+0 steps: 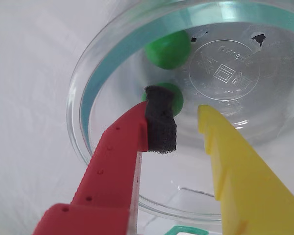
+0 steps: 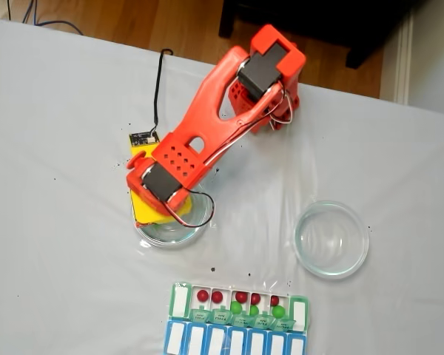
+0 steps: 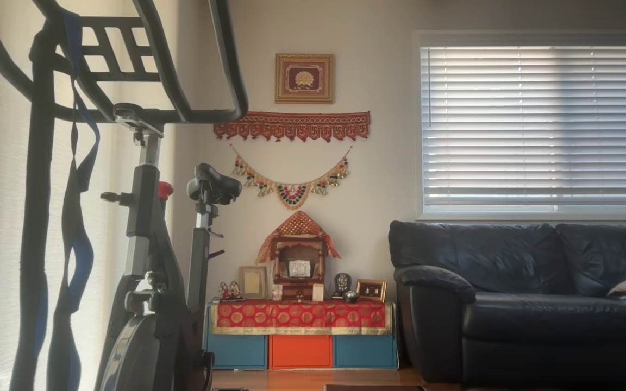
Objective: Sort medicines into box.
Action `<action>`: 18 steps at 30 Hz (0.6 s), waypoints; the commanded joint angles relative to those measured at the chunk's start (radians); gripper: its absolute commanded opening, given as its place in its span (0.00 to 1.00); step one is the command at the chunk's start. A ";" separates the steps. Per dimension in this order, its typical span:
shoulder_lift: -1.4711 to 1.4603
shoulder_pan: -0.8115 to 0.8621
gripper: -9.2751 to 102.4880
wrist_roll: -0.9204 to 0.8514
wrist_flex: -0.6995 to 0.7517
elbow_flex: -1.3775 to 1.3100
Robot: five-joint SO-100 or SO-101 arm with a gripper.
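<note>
My gripper (image 1: 186, 129) hangs open inside the glass dish (image 1: 83, 98); nearest green pill (image 1: 175, 98) sits just beyond the red finger's foam pad (image 1: 160, 125), left of centre.

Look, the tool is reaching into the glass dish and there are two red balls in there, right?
Almost. The tool is reaching into the glass dish, open, but the two balls there are green, not red: one green pill near the rim and another green pill just behind the black pad. The wrist view shows this.
</note>
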 commanded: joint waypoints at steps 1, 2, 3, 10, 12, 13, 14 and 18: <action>0.051 -0.002 0.19 -0.008 -0.006 -0.009; 0.058 0.005 0.19 -0.012 -0.006 -0.009; 0.063 0.006 0.20 -0.015 -0.006 -0.008; 0.106 0.017 0.24 -0.037 -0.021 0.018; 0.126 0.017 0.25 -0.040 -0.041 0.035; 0.137 0.017 0.26 -0.040 -0.048 0.043; 0.144 0.018 0.26 -0.041 -0.054 0.051; 0.164 0.017 0.26 -0.049 -0.067 0.074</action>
